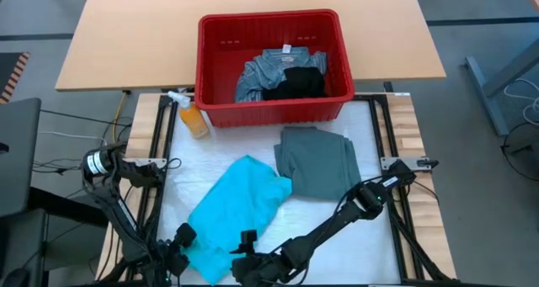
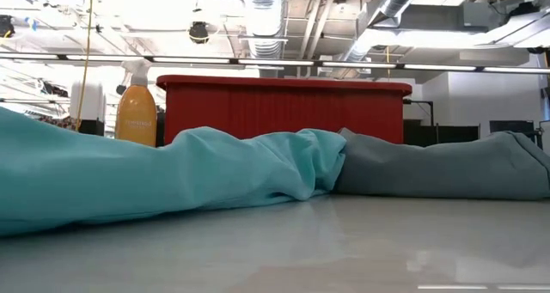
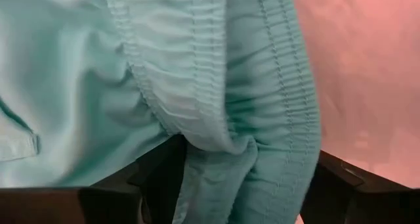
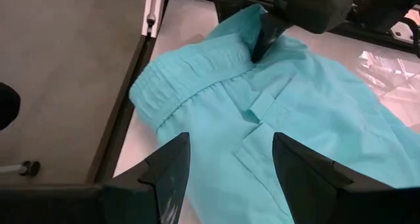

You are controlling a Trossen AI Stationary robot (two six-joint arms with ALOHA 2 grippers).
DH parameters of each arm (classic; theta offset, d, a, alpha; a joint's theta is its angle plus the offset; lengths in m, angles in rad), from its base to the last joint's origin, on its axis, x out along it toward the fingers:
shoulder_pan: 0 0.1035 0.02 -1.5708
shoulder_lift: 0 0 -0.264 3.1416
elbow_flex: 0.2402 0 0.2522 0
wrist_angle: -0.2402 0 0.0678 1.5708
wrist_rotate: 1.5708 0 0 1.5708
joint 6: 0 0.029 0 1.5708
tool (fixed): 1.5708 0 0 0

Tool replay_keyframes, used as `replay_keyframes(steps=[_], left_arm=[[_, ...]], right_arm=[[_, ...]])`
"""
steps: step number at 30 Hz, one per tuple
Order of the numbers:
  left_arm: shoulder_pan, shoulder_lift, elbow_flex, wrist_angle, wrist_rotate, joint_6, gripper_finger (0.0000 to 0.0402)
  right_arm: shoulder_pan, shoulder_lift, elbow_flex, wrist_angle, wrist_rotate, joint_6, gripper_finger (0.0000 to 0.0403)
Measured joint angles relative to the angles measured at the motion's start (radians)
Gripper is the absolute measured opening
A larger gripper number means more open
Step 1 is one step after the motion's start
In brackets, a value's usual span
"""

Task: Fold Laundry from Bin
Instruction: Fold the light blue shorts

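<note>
Where the table's near edge meets our two arms, we see the left gripper (image 1: 179, 252) part open around the gathered, ribbed elastic waistband of the turquoise garment (image 1: 238, 204), the soft cloth bunched between its dark fingers (image 3: 161, 168). Just beside it, our right gripper (image 4: 230, 161) hovers over the same smooth fabric with its fingers spread and nothing between them, a small stitched pocket flap showing below. That garment sprawls in loose folds across the pale table (image 1: 370, 236). Touching its far side lies the grey-green garment (image 1: 317, 161), a flatter, roughly rectangular fold of matte cloth. Farther back stands an orange spray bottle (image 1: 191, 117) beside the red bin (image 1: 274, 108), rigid plastic with a thick rim, holding crumpled black laundry (image 1: 295, 81) and mottled blue-grey laundry (image 1: 265, 68).
</note>
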State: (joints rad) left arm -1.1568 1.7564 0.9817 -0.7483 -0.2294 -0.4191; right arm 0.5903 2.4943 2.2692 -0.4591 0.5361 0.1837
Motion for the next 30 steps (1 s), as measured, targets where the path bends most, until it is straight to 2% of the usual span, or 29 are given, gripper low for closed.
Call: replay_keyframes(steps=[4,16,19,23,30], left_arm=[[0.024,-0.004,-0.002,-0.015,-0.005,0.018,0.0226],[0.037,-0.015,-0.006,-0.023,-0.042,0.06,0.0137],[0.049,-0.015,-0.006,-0.023,-0.042,0.052,0.0101],[0.06,-0.013,0.009,-0.029,-0.037,0.04,0.0021],[0.071,-0.067,0.071,-0.045,-0.019,0.013,0.0005]], right_arm=[[-0.002,0.0,0.0,0.016,-0.009,0.002,0.024],[-0.002,0.0,0.0,0.047,-0.015,0.002,0.024],[-0.002,0.0,0.0,0.047,-0.015,0.001,0.024],[-0.002,0.0,0.0,0.047,-0.015,-0.007,0.024],[0.004,-0.018,0.0,-0.082,0.009,-0.008,0.0236]])
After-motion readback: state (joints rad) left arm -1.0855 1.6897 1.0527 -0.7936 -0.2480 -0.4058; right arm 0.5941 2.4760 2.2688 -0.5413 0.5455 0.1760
